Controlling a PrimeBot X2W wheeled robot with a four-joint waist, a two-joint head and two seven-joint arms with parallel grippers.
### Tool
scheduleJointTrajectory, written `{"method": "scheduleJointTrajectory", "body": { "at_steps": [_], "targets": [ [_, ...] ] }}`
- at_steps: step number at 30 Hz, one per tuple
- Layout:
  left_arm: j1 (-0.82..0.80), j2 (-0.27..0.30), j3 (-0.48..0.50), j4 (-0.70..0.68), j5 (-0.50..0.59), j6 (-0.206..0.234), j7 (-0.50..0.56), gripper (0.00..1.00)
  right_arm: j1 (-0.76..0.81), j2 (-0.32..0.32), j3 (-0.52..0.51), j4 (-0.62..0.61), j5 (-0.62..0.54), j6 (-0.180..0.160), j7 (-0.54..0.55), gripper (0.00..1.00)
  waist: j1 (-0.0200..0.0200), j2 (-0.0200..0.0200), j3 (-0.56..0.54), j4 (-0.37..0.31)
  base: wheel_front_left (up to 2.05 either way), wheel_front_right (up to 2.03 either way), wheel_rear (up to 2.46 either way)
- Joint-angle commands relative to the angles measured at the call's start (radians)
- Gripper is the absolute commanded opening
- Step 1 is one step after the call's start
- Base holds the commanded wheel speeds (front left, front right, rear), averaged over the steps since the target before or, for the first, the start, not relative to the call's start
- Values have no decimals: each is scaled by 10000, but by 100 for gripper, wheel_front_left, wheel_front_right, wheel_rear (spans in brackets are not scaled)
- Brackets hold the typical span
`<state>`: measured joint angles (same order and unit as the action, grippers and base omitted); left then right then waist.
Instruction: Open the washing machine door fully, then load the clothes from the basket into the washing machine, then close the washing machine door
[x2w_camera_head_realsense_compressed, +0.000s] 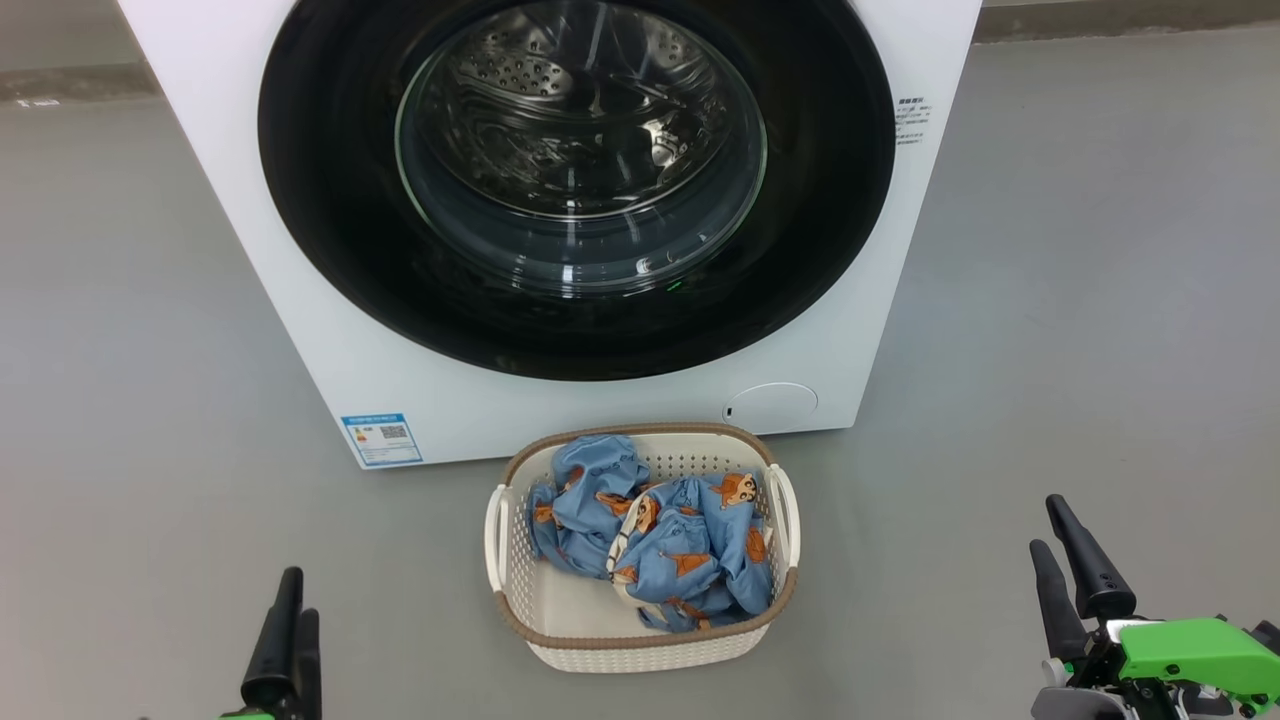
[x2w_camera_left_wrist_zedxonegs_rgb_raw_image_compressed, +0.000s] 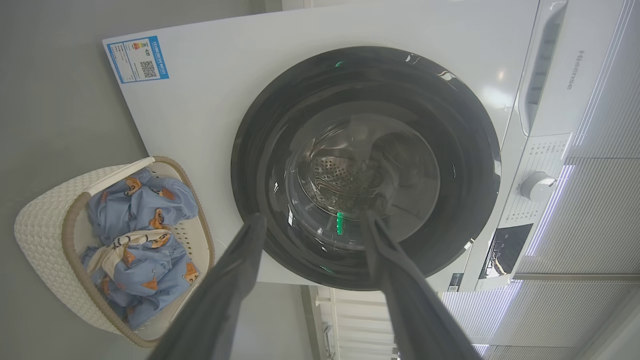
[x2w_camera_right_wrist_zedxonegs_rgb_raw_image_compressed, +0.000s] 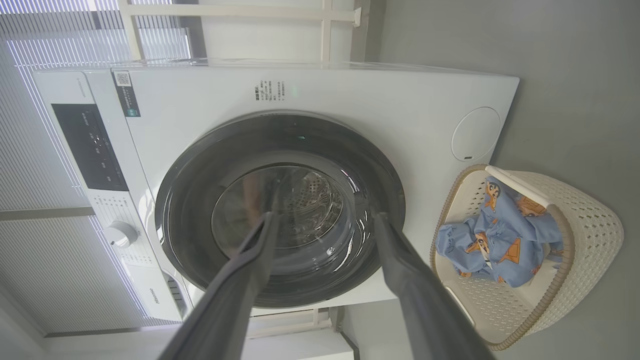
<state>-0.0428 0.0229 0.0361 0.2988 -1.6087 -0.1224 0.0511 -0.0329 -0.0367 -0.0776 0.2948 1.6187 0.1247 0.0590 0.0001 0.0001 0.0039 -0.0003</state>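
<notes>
My left gripper (x2w_camera_head_realsense_compressed: 298, 600) and right gripper (x2w_camera_head_realsense_compressed: 1047, 522), both spread wide and empty, face the closed washing machine door (x2w_camera_head_realsense_compressed: 330, 200), which I reckon needs hooking open first

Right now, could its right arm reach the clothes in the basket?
Probably yes: the clothes lie uncovered in the basket, with only bare floor between them and the open right tool.

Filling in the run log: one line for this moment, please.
step: door not yet opened | washing machine door: shut | clothes: in basket | left gripper: open, empty | right gripper: open, empty
</notes>
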Motion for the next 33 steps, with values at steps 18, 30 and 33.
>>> {"method": "scheduleJointTrajectory", "body": {
  "at_steps": [18, 30, 33],
  "targets": [
    [-810, 468, -421, -385, 1308, -35, -713, 100, -814, -645, 841, -871, -745, 27, -781, 100, 0, -1, 38, 19, 0, 0, 0],
    [-965, 501, -472, -324, 3063, -42, -1070, 100, -1102, -1116, 1475, -630, -1964, 32, -1256, 100, 0, -1, 25, 28, 0, 0, 0],
    [-1000, 516, -497, -293, 3634, -43, -1158, 100, -1175, -1149, 1525, -617, -2465, 33, -1341, 100, 0, -1, 25, 26, 0, 0, 0]
  ]
}}
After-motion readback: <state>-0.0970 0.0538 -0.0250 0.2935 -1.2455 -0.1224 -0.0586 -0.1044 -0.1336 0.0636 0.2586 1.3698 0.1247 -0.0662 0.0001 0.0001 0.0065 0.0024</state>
